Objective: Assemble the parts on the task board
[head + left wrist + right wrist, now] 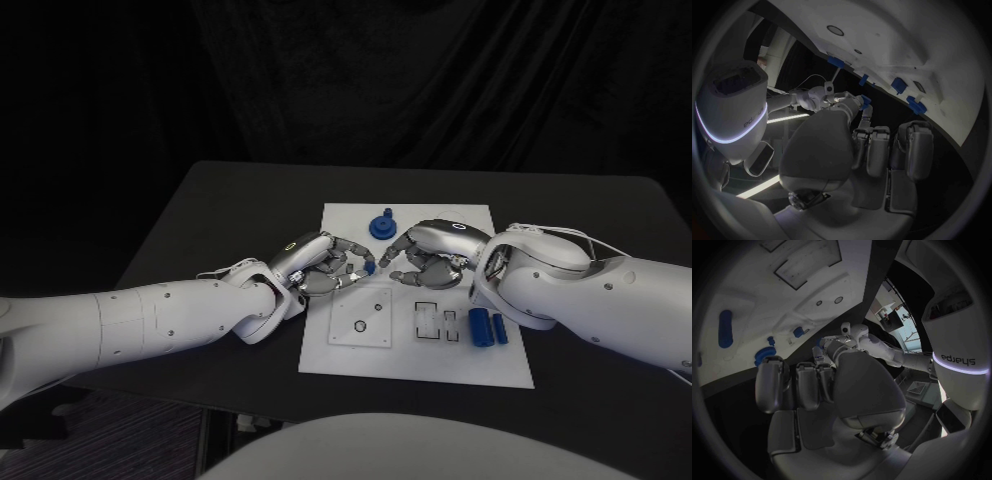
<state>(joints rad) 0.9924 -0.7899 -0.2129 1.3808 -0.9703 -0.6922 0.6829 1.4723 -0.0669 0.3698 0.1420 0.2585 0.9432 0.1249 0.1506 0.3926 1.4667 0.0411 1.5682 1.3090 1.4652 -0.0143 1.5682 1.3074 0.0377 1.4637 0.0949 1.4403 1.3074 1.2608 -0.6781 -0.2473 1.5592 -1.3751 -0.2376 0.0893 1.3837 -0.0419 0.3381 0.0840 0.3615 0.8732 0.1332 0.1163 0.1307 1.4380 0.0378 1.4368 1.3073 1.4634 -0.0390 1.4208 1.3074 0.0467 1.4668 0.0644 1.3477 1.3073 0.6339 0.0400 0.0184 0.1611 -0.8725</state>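
The white task board [433, 355] lies in the middle of the black table. My left hand [325, 262] hovers over the board's left side with its fingers curled in, and a small blue part [865, 101] sits at its thumb tip. My right hand [433, 250] is close beside it over the board's middle, fingers also curled; whether it holds anything is hidden. A blue speck [372, 268] shows between the two hands. A round blue part [382, 225] stands at the board's far edge. Two blue cylinders [488, 327] lie at the right.
Rectangular outlines and a clear plate [361, 318] mark the board's near half. Bare black table [216, 220] surrounds the board on all sides. My forearms cross the table's left and right edges.
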